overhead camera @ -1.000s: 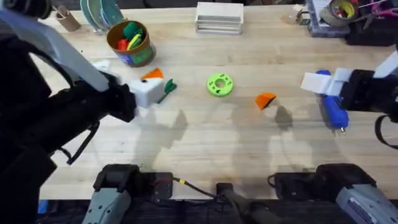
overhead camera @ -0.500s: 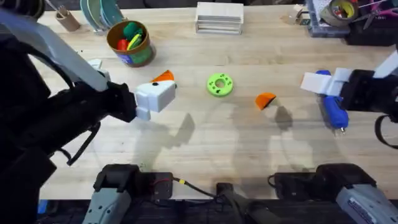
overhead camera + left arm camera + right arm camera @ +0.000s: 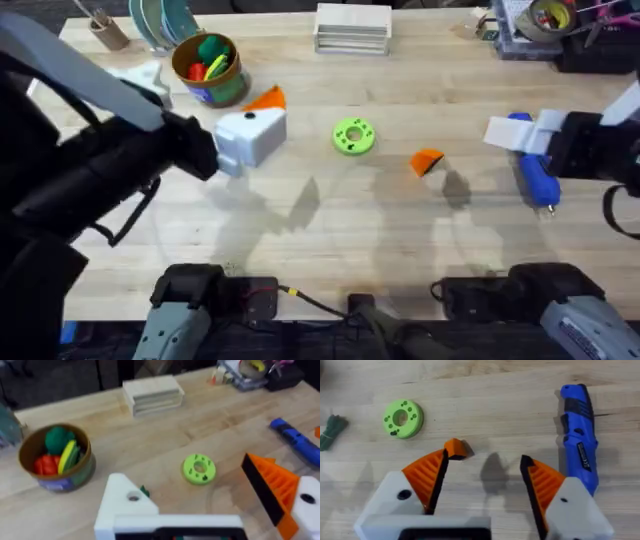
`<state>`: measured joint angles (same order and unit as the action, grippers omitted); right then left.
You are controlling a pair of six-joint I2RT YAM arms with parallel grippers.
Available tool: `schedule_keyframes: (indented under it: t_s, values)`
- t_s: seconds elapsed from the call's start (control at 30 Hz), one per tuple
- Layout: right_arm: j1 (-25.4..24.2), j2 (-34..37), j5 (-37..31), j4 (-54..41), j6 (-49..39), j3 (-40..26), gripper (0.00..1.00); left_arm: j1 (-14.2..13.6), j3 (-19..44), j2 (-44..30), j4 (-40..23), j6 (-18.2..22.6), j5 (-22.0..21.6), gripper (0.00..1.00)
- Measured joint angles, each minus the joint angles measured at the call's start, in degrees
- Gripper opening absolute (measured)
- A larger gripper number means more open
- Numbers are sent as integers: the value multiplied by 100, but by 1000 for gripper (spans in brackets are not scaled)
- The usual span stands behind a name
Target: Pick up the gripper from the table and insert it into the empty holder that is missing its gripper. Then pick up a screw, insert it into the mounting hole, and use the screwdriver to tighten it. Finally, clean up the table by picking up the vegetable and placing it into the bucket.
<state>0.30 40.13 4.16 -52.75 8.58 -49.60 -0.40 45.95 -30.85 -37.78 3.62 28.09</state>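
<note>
Loose orange finger (image 3: 427, 161) still on the worktop (image 3: 380, 230), right of centre in the overhead view, near the green ring disc (image 3: 353, 136).

Looks like a light, rigid plastic wedge; ribbed face should give grip, smooth flanks may slip, so best pinched across the flat sides. Right gripper (image 3: 482, 477) is spread wide, nothing held, wedge just by its fingertip; blue screwdriver (image 3: 580, 405) alongside. Left gripper (image 3: 200, 505) carries one orange pad, the bare white holder (image 3: 122, 502) opposite; released, nothing held. Bucket (image 3: 208, 66) sits upper left.
</note>
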Motion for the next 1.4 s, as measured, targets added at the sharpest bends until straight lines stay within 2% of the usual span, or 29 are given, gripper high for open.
schedule_keyframes:
  t_s: [0.13,0.37,0.63,1.0,1.4]
  values:
    - [0,-1,0,1,0,0,931,0,0,0,404,-1,102,992]
    - [0,-1,0,0,0,0,929,0,-28,0,514,0,116,993]
    - [0,-1,0,0,0,0,930,0,-544,120,1116,0,38,993]
    - [0,-1,0,0,0,0,929,0,-1828,1619,2183,2,-73,993]
    - [0,-1,0,0,1,0,929,0,-3065,2698,2892,1,-67,993]
